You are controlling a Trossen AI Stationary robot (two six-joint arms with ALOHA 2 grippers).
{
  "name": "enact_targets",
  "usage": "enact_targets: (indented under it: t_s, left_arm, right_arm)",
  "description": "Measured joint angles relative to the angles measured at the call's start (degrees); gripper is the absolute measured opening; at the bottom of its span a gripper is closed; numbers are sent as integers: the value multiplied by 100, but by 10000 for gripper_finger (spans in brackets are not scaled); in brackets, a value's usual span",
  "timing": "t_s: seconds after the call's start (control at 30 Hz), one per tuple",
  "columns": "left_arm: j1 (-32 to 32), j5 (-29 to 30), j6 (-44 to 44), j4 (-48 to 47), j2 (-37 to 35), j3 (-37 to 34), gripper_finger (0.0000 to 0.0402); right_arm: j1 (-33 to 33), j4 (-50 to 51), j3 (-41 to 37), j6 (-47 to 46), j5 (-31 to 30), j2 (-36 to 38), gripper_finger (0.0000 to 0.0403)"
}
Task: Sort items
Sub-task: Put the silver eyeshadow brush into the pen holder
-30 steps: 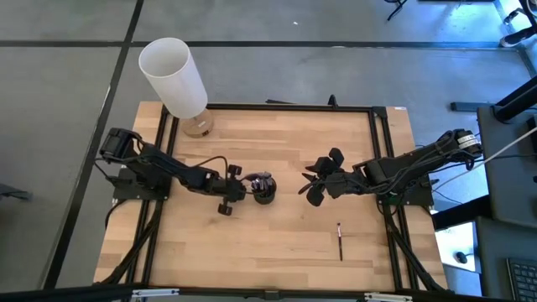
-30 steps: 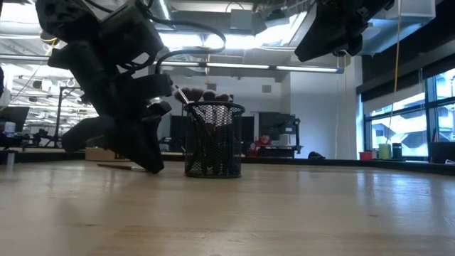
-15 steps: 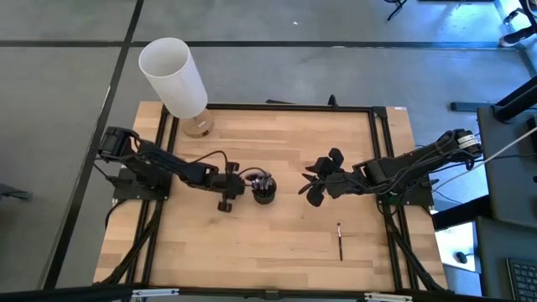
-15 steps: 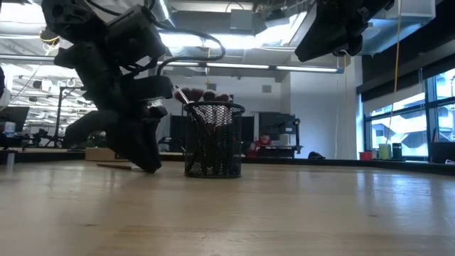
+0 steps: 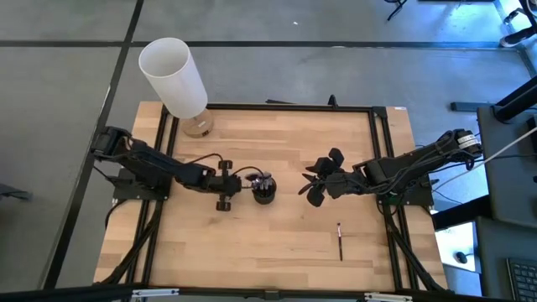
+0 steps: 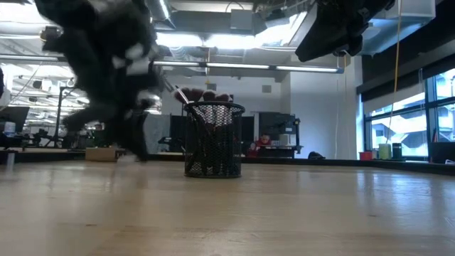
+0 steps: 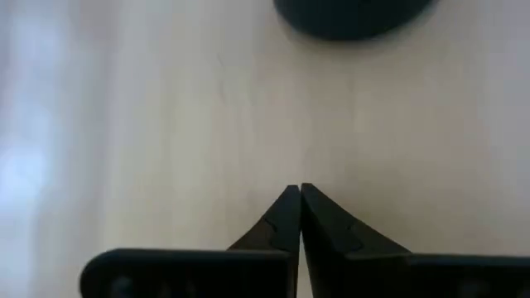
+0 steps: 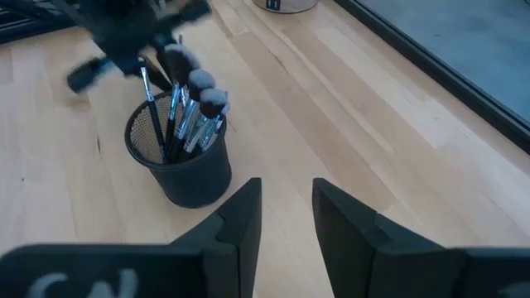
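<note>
A black mesh cup stands on its base mid-table. It holds several makeup brushes, handles down and bristle tips up, leaning on its rim. One more brush lies flat on the wood toward the near right. My left gripper is shut and empty, low over bare wood just left of the cup. My right gripper is open, raised above the table to the right of the cup and pointing at it.
A tall white cylinder stands at the table's far left corner. A black frame runs along the table's edges. Bare wood lies across the near half of the table, around the lone brush.
My left gripper has moved only slightly beside the cup, and its arm shows blurred in the low view. The cup, its brushes and the right arm have kept still.
</note>
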State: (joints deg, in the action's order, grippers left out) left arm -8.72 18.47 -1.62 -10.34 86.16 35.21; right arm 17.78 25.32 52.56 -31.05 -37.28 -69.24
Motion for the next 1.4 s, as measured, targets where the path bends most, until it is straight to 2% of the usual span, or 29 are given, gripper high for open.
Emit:
enact_targets:
  t_s: [0.13,0.23,0.47,0.57,0.8,0.93,1.0,1.1,1.23,1.4]
  left_arm:
    - [-363,681,-786,-438,-514,379,3]
    - [-702,1386,-1204,-341,-859,500,3]
    - [-1357,3853,-1349,1053,-1446,547,3]
    - [-1476,4433,-1152,1749,-1500,550,4]
    - [-1502,4956,-1114,3051,-1251,499,3]
    - [-1318,5486,-1356,3868,-668,336,4]
    - [-1184,5567,-1560,4441,-332,331,4]
    - [-1016,5381,-1509,5609,75,331,3]
    - [-888,4739,-621,7259,308,331,5]
    - [-873,4356,175,8426,181,331,2]
  right_arm:
    - [3,120,0,-53,2,1,110]
    - [7,177,0,-154,2,1,110]
    - [9,173,0,-293,0,1,110]
    - [9,172,0,-304,-1,1,110]
    - [9,173,0,-286,-17,1,110]
    - [9,175,0,-280,-18,1,110]
    - [9,181,0,-279,-17,1,110]
    - [9,180,0,-278,-19,1,110]
    - [9,184,0,-179,-18,1,110]
    - [9,223,0,-151,-20,1,110]
